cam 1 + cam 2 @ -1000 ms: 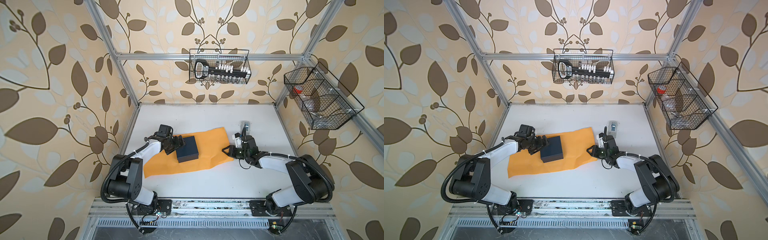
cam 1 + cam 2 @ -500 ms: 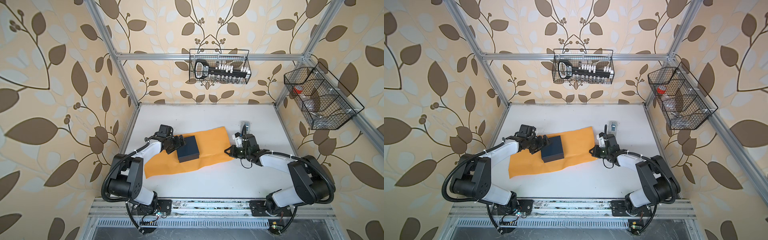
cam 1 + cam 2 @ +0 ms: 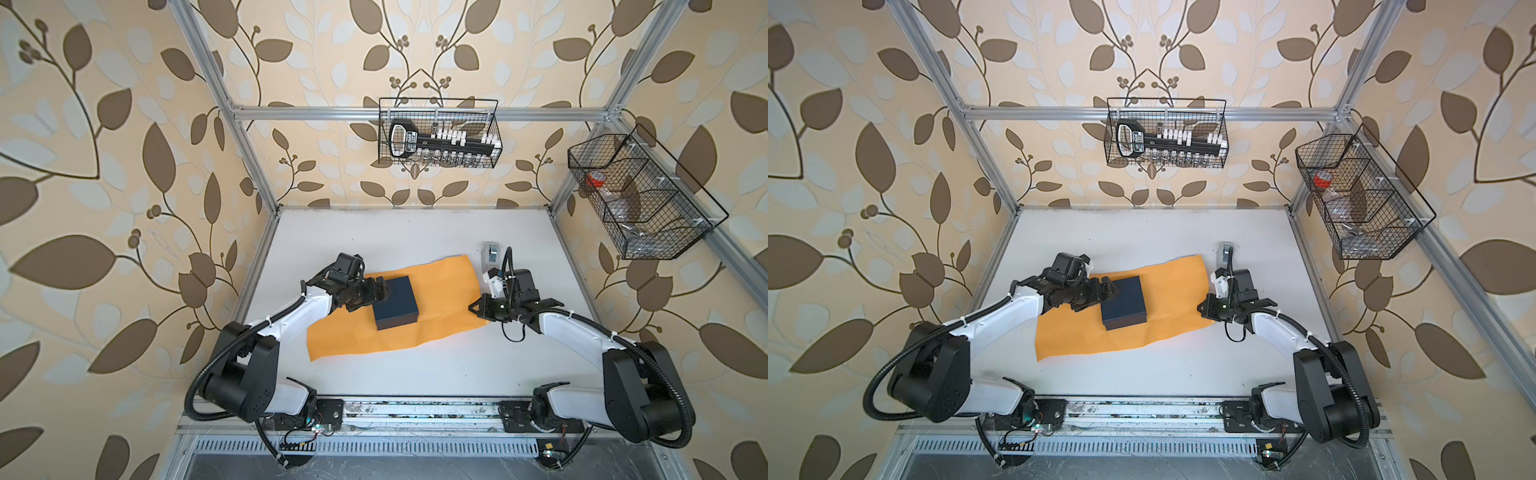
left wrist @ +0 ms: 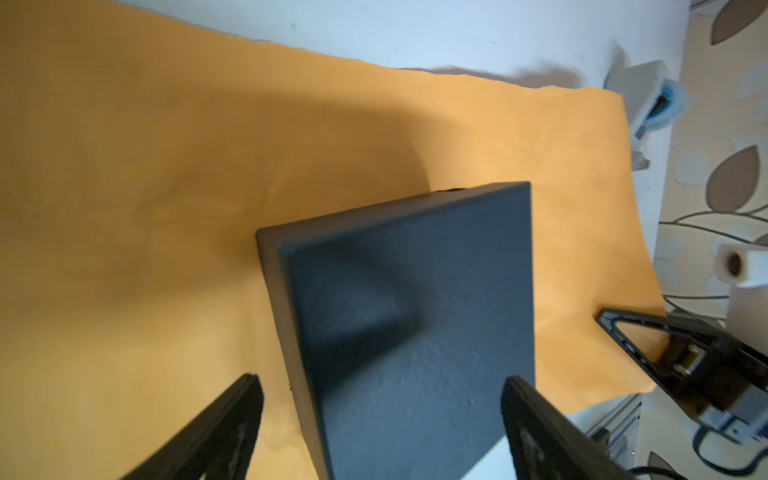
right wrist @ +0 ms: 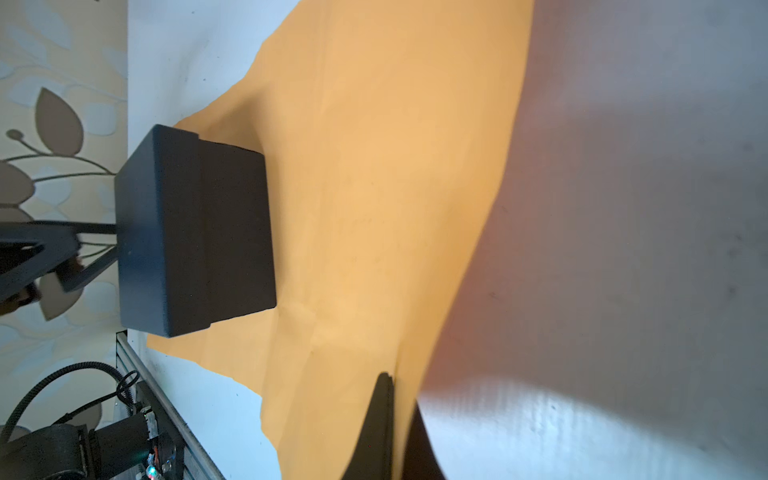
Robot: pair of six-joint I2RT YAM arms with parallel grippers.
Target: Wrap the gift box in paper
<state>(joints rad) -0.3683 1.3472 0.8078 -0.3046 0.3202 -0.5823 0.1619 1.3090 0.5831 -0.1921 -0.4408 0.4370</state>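
The black gift box stands on the orange paper, about at the sheet's middle. My left gripper is open at the box's left end. In the left wrist view its fingers flank the box, with a gap on one side. My right gripper is shut on the paper's right edge. The right wrist view shows the sheet pinched between the closed fingers and lifted there, with the box beyond.
A small grey-white tape dispenser stands on the white table just behind the right gripper. Wire baskets hang on the back wall and the right wall. A metal rail runs along the front edge.
My right gripper has shut on the paper's right edge and drawn to the right. The paper and the box on it have slid a little right, and the left gripper has followed.
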